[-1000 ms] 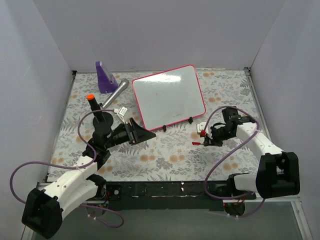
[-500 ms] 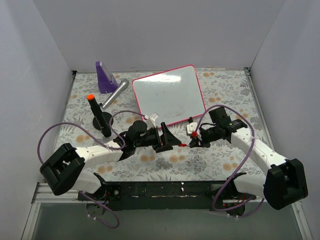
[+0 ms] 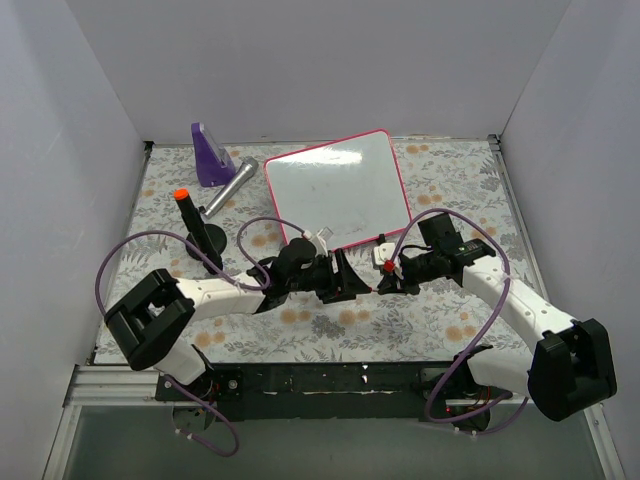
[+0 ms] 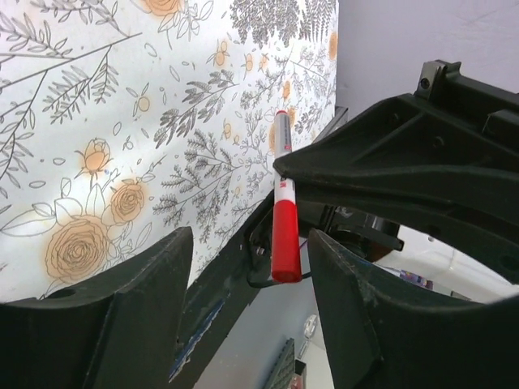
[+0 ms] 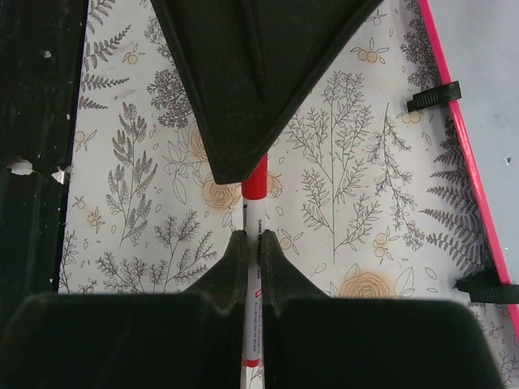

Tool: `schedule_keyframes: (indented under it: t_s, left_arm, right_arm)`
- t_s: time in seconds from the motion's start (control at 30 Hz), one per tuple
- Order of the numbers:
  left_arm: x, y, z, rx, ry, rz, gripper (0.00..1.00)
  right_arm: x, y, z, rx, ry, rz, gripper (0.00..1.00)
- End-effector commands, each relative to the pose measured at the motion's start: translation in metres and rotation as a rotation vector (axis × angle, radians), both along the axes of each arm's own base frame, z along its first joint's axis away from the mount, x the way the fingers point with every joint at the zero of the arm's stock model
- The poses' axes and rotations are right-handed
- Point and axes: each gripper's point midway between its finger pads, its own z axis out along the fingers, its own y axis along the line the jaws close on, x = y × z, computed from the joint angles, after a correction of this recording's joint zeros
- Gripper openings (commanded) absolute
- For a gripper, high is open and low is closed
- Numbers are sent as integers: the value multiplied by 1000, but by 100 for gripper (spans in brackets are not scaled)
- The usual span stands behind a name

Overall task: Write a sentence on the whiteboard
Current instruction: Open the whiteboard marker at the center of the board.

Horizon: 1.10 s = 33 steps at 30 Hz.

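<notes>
The whiteboard lies at the back middle, its white face blank apart from faint smudges; no red sentence shows on it. Its pink edge and black clip feet show in the right wrist view. My right gripper is shut on a white marker, holding it level above the floral mat. My left gripper is open, its fingers on either side of the marker's red cap with a gap on each side. The cap is in full view between the left fingers.
A purple cone-shaped object and a silver cylinder lie at the back left. A black stand with an orange top stands left of the board. White walls close in the floral mat on three sides.
My left arm swung right from the black stand to the middle and brought its open jaws around the marker's cap. My right gripper moved left a little with the marker.
</notes>
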Motion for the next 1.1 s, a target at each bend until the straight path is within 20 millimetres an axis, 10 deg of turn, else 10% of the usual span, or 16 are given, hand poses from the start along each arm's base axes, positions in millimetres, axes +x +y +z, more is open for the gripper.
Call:
schedule_keyframes:
  t_s: [0.0,0.53,0.8,1.07]
  left_arm:
    - [10,-10,15,-3,-57,4,54]
    - [1,-12,19,-15,-84,-42,0]
    - [-13,20,59,-89,-358,-89,0]
    - [-44,53,119,-328,-517,-87,0]
  right_arm:
    - [1,9,16,52,-31,21,1]
    - [-1,9,13,53,-9,3,1]
    - [-21,8,38,124,23,40,73]
    - [-43,23,94,295,86,152,77]
